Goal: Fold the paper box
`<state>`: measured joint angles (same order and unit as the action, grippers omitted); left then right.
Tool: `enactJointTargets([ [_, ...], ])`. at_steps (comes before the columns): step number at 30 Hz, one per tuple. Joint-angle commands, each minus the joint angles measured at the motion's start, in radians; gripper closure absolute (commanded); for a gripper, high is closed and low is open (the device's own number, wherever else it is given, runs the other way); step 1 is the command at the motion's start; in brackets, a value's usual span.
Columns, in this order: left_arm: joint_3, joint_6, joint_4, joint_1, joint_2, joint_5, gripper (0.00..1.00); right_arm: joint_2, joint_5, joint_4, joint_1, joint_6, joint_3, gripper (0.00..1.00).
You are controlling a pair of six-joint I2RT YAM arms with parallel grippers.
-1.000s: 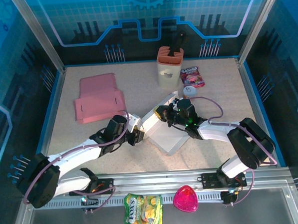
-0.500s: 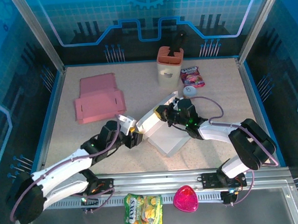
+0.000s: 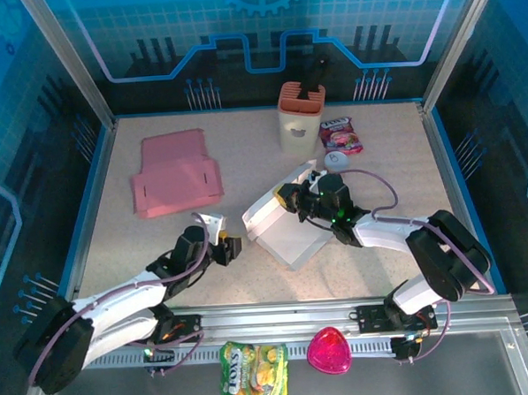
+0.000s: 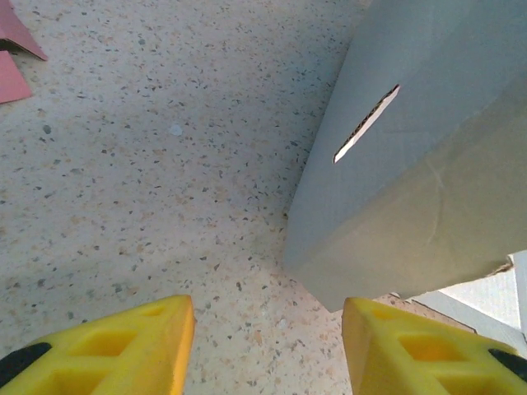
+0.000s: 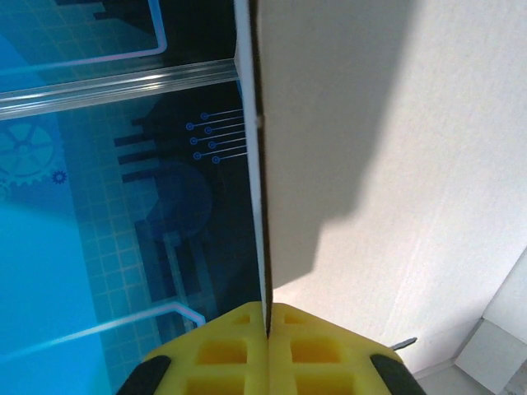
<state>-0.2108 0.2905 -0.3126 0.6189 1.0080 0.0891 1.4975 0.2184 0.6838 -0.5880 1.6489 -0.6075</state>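
Update: left gripper (image 3: pixel 226 247) let go and backed off; right gripper (image 3: pixel 286 199) still pinches the paper box (image 3: pixel 288 238) flap, so the fold's unfinished.

The paper box (image 3: pixel 282 234) is white. The flat cardboard (image 3: pixel 174 174) is pink. The table (image 3: pixel 395 168) is beige with dark speckles.

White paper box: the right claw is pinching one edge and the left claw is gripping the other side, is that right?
Not quite. The right claw does pinch the white paper box, but the left claw grips nothing: in the left wrist view its jaws stand open above the table, apart from the box.
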Motion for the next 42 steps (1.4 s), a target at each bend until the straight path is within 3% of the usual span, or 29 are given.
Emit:
enactJointTargets([
  [1, 0.021, 0.015, -0.218, -0.003, 0.071, -0.027, 0.49, 0.018, 0.019, 0.054, 0.011, 0.004, 0.011, 1.00],
  [5, 0.043, 0.001, -0.367, 0.000, 0.159, -0.009, 0.48, 0.018, 0.022, 0.045, 0.011, 0.005, 0.015, 1.00],
  [12, -0.005, -0.064, -0.445, 0.004, 0.287, -0.067, 0.46, 0.026, 0.028, 0.043, 0.012, 0.008, 0.017, 1.00],
  [19, -0.038, -0.110, -0.418, 0.023, 0.311, -0.107, 0.48, 0.026, 0.029, 0.029, 0.012, 0.006, 0.011, 1.00],
  [42, -0.090, -0.123, -0.382, 0.075, 0.300, -0.010, 0.45, 0.024, 0.012, 0.027, 0.008, 0.007, 0.005, 1.00],
])
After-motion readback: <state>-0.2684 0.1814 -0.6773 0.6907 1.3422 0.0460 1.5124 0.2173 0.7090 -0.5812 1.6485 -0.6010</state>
